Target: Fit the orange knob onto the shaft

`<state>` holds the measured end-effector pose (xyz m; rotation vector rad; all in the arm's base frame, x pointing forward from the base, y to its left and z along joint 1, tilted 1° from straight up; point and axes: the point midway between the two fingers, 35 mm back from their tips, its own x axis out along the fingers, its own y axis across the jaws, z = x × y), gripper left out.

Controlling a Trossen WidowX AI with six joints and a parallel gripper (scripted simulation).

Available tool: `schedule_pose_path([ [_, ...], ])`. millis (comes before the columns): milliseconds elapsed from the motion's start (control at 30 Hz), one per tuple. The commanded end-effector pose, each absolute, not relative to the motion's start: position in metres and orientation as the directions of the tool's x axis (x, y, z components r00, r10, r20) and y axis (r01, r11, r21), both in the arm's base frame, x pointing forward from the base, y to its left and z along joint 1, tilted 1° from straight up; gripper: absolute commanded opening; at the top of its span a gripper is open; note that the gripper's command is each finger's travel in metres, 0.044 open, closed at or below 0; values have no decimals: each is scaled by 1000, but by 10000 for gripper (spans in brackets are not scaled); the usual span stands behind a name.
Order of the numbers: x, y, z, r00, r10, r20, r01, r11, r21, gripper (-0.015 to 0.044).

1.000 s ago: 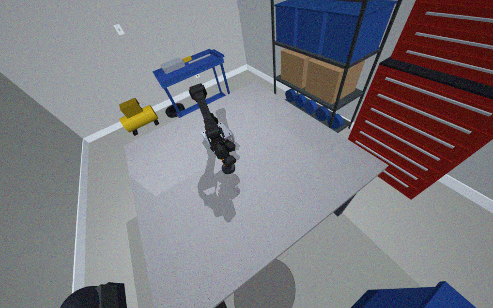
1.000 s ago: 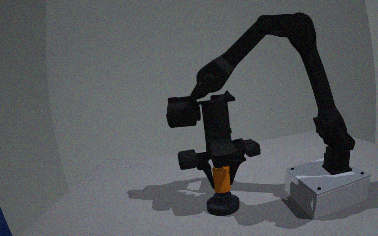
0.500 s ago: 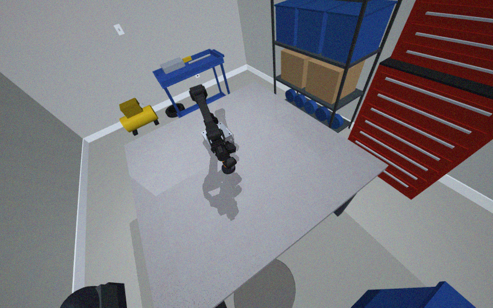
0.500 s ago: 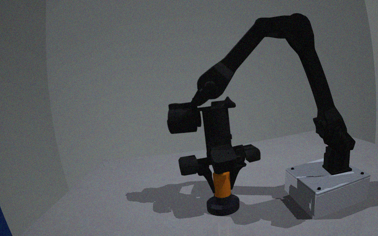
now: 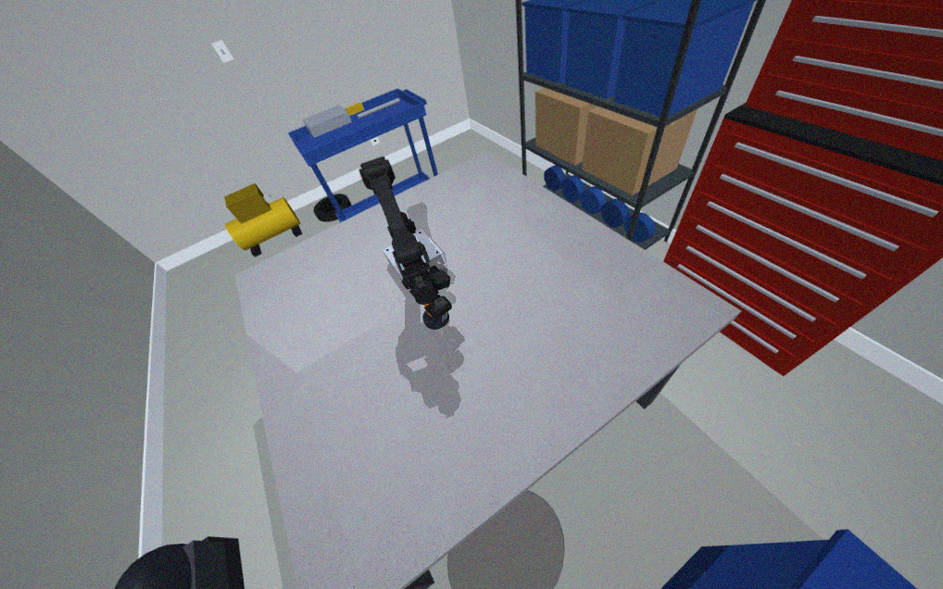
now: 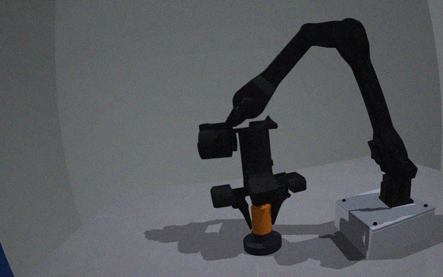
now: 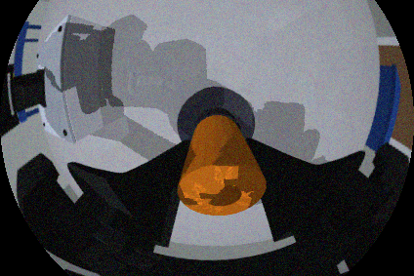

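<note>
The orange knob (image 6: 261, 216) (image 7: 217, 153) stands upright on the round dark pedestal (image 6: 263, 245) (image 7: 188, 117) (image 5: 434, 322). Its lower end meets the pedestal's top, and none of the shaft shows between them. My gripper (image 6: 261, 225) (image 7: 218, 144) points down around the knob with its fingers slightly parted, one on each side. A thin gap shows beside the knob in the exterior view, so the gripper is open. The fingertips are just above the pedestal. The flat sides of the shaft and hole are hidden. In the top view the arm mostly covers the knob.
The arm's grey base box (image 6: 350, 227) (image 7: 55, 70) stands on the table (image 5: 571, 351) beside the pedestal. Beyond the table are a blue cart (image 5: 365, 128), a yellow compressor (image 5: 264, 222), a shelf rack with blue bins (image 5: 584, 51) and a red tool cabinet (image 5: 820, 212).
</note>
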<state>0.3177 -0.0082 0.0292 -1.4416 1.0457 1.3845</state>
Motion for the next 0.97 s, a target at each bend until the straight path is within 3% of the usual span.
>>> schedule_pose_path([
  [0,318,-8,30,34,-8,-999,-959,-282,-30,315],
  [167,318,-8,30,34,-8,-999,-959,-282,-30,440],
  [400,318,-8,32,34,-8,-999,-959,-282,-30,440],
  [633,315,-8,123,35,-8,-999,-959,-282,-31,440],
  [933,319,-8,126,35,-8,-999,-959,-282,-31,440],
])
